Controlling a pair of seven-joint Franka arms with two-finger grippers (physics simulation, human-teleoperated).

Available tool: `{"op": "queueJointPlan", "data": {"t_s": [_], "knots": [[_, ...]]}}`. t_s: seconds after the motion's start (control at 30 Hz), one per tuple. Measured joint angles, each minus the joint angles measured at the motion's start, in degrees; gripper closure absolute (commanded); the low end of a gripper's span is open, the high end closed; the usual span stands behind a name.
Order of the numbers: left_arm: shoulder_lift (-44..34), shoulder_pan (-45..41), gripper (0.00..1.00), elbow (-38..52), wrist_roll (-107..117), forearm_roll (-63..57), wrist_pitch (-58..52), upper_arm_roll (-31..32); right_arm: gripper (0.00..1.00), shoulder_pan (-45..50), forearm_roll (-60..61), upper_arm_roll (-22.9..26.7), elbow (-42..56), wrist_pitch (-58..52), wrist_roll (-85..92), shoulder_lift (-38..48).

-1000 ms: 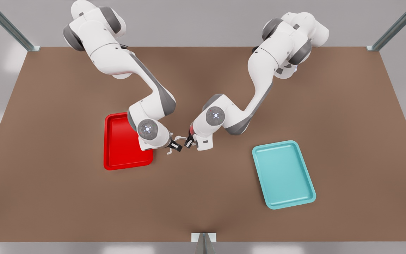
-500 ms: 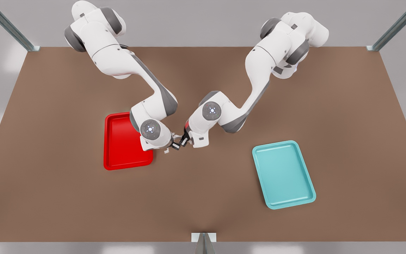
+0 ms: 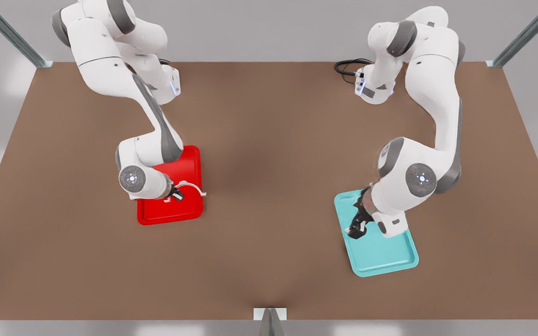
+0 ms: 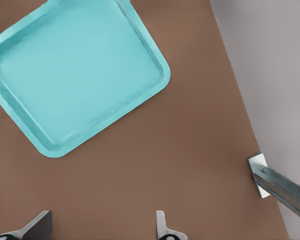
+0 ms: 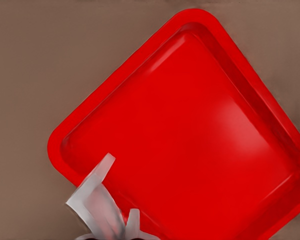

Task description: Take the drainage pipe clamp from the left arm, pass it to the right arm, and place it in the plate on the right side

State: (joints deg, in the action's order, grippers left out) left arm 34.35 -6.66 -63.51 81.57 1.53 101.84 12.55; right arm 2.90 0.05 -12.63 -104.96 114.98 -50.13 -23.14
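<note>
Front view: right gripper (image 3: pixel 178 195) grips small white arch clamp (image 3: pixel 193 185) | shiny red tray (image 3: pixel 189 212) right under | lower gently, then let go | left gripper (image 3: pixel 356 230) hangs open over teal tray (image 3: pixel 381 254), waiting

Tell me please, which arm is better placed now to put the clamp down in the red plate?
The right arm. Its tool holds the drainage pipe clamp over the red plate. The left tool hangs open over the teal tray.
</note>
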Motion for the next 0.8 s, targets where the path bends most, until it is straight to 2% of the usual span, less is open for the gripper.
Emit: {"op": "queueJointPlan", "data": {"t_s": [0.03, 0.07, 0.1, 0.17, 0.3, 0.4, 0.43, 0.5, 0.57, 0.63, 0.7, 0.77, 0.8], "knots": [[-3.29, 1.96, 0.00, -0.70, -3.76, -1.22, -2.30, -0.20, 0.79, -1.44, -0.01, -0.01, -1.67, 0.47, 1.60, 0.55], [-9.20, 2.04, 0.00, -5.44, -7.51, -2.24, -4.15, -2.14, 0.79, -3.03, -0.02, -0.01, -2.99, 0.91, 3.24, 0.78], [-15.18, -0.11, 0.00, -10.29, -11.08, -2.53, -5.57, -6.07, 0.79, -4.07, -0.02, 0.00, -4.02, 1.32, 4.79, 0.92], [-21.49, -1.09, 0.00, -14.29, -17.68, -2.07, -7.91, -9.94, 0.79, -5.78, -0.02, -0.02, -6.22, 2.15, 7.79, 1.06], [-21.08, -1.36, 0.00, -13.65, -29.44, -3.17, -10.51, -11.11, 0.77, -9.56, -0.01, -0.02, -9.57, 4.68, 13.73, 0.57], [-19.22, -1.75, 0.00, -12.39, -36.98, -4.52, -11.37, -11.01, 0.66, -10.88, -0.06, -0.01, -11.16, 7.11, 17.66, -0.40], [-19.02, -1.76, 0.00, -12.30, -39.23, -4.60, -11.57, -10.99, 0.38, -10.91, -0.13, -0.01, -11.20, 7.75, 18.79, -0.64], [-18.56, -1.73, 0.00, -12.22, -43.36, -4.66, -11.74, -10.97, 0.00, -10.97, -0.48, -0.33, -11.22, 8.62, 20.62, -0.81], [-17.69, -1.76, 0.00, -12.20, -47.06, -4.69, -11.48, -10.87, 0.00, -11.01, -1.33, -1.24, -10.01, 8.76, 21.85, -0.23], [-17.27, -1.74, 0.00, -11.90, -50.44, -4.37, -11.15, -10.85, 0.00, -10.99, -1.64, -1.84, -2.48, 6.47, 23.28, 1.92], [-17.18, -1.42, 0.00, -11.60, -53.66, -3.70, -10.91, -11.03, 0.00, -13.34, -1.32, -1.74, 3.51, 4.14, 25.95, 8.42], [-17.64, -0.43, 0.00, -11.56, -56.63, -3.23, -10.73, -10.78, 0.00, -17.32, -0.80, -1.52, 12.04, 0.44, 29.09, 12.37], [-18.62, 1.79, 0.00, -12.23, -58.05, -2.97, -10.44, -9.13, 0.00, -15.15, -0.88, 1.08, 20.73, -3.40, 30.54, 11.16]]}}
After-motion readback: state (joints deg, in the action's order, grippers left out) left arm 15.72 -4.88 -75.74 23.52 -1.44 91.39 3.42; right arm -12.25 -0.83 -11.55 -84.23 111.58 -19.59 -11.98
